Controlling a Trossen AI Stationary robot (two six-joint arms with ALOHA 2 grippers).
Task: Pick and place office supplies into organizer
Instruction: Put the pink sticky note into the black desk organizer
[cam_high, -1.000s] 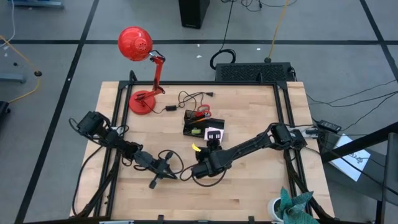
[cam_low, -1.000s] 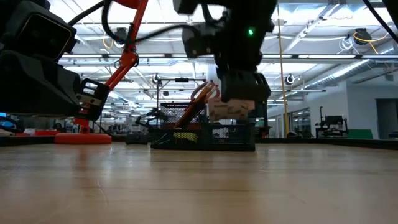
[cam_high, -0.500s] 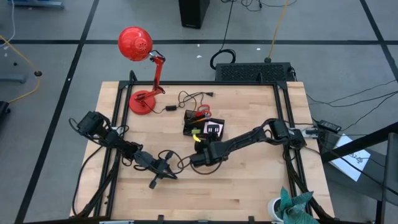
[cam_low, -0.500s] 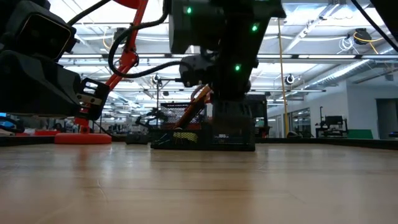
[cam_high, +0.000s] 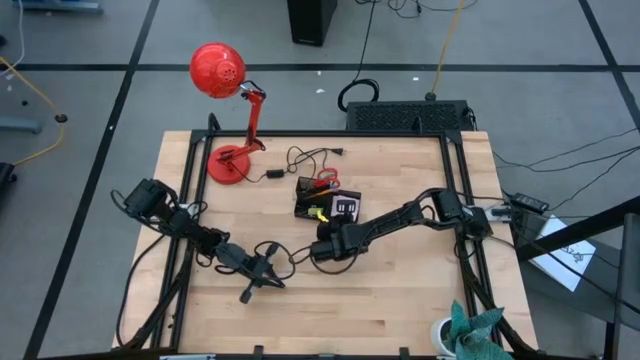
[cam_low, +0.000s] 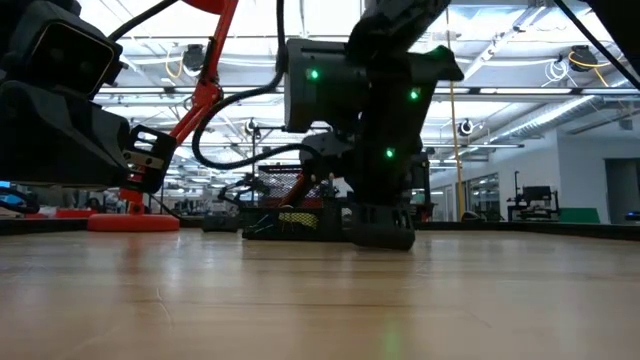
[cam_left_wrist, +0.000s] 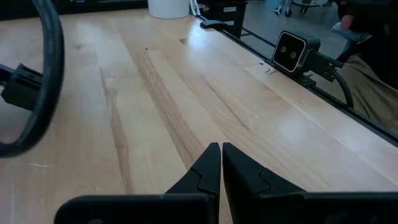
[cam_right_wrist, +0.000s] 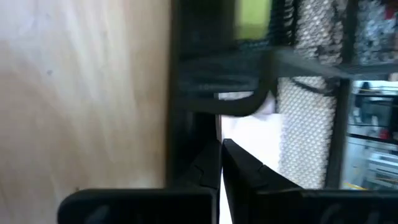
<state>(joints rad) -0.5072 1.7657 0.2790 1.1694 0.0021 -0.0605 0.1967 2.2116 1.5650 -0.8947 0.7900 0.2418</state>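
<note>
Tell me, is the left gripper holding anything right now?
No, the left gripper is shut on nothing, with only bare wooden table ahead of it.

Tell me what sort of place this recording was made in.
Most likely a robotics lab or workshop in a large industrial hall. A wooden table on a black frame stands on a grey floor marked with tape lines, cables run across that floor, and the low view shows exposed ceiling beams with strip lights.

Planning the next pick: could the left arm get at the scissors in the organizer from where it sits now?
Probably not directly. The scissors lie in the organizer far side, and the right gripper and its arm sit between it and the left gripper.
</note>
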